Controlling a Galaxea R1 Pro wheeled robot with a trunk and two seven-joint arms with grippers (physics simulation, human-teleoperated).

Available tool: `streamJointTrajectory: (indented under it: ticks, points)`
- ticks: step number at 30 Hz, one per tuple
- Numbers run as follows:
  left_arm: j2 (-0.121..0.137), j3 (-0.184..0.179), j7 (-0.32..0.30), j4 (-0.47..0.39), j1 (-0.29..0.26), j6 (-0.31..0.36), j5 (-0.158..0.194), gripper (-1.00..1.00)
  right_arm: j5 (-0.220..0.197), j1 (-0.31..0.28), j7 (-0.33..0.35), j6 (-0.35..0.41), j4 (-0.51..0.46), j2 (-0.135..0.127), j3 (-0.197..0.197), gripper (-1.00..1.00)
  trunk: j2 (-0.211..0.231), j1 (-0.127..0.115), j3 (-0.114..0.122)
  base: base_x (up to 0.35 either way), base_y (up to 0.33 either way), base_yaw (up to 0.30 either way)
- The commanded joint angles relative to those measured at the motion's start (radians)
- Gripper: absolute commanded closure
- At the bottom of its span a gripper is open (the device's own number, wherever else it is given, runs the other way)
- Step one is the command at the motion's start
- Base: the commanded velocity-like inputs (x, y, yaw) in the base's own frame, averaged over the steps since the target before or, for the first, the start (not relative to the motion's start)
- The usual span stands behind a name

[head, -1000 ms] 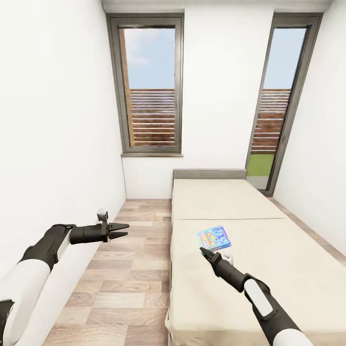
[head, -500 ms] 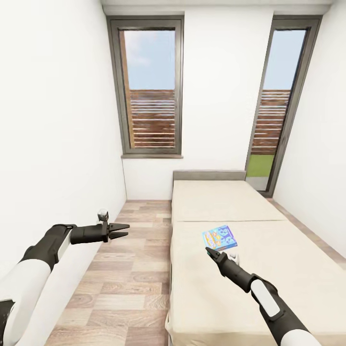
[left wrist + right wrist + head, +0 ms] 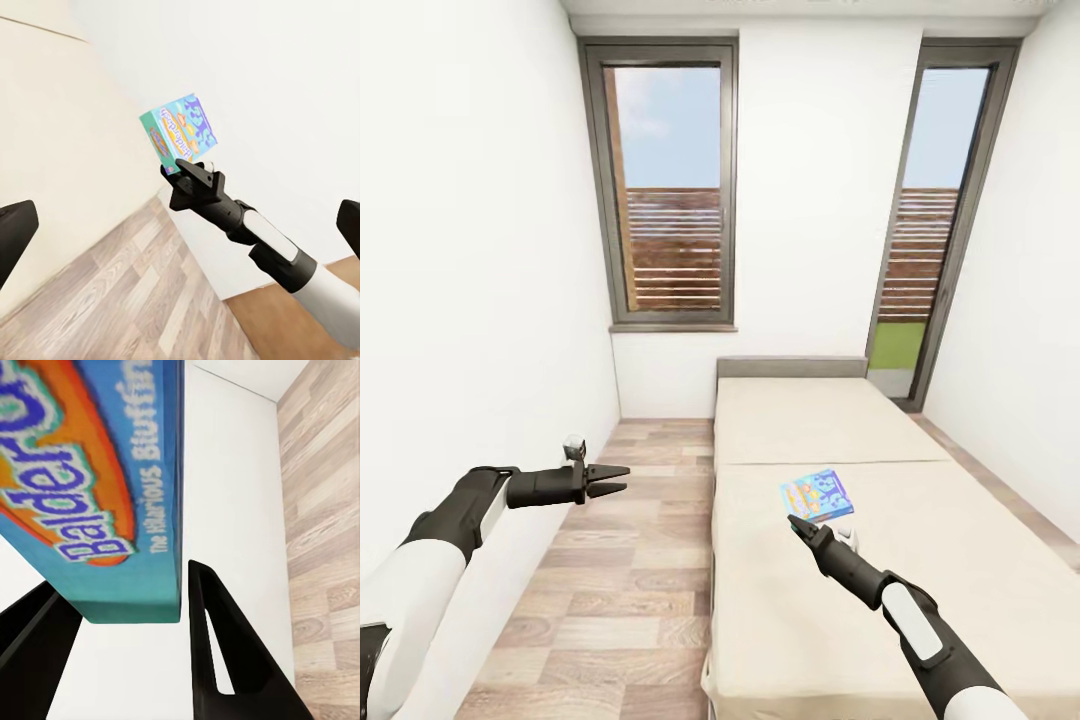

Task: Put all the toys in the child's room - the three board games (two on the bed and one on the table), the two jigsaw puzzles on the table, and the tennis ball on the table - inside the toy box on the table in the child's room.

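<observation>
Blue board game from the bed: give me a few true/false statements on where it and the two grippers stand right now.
1. The blue board game lies on the bed. False: the right gripper is holding it up.
2. The right gripper is clamped on the game and holding it in the air. True: the box is off the mattress, gripped between the fingers.
3. The left gripper is open and empty, over the wood floor. True.
4. A tennis ball sits beside the game. False: no ball is in view near the box.
</observation>
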Motion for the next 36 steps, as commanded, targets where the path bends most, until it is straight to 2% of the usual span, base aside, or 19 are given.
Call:
streamJointTrajectory:
  ticks: [1,36]
  points:
    - [0.000,0.000,-0.004,0.000,0.000,0.011,0.000,-1.00,-0.005,-0.001,0.001,0.008,0.001,0.000,-0.002,1.00,0.006,-0.004,0.002,0.000,0.000,-0.185]
    - [-0.001,-0.001,0.000,0.000,0.000,0.010,-0.001,-1.00,-0.005,-0.001,0.002,0.006,0.007,0.000,-0.003,1.00,0.251,-0.138,0.128,0.000,0.000,-0.267]
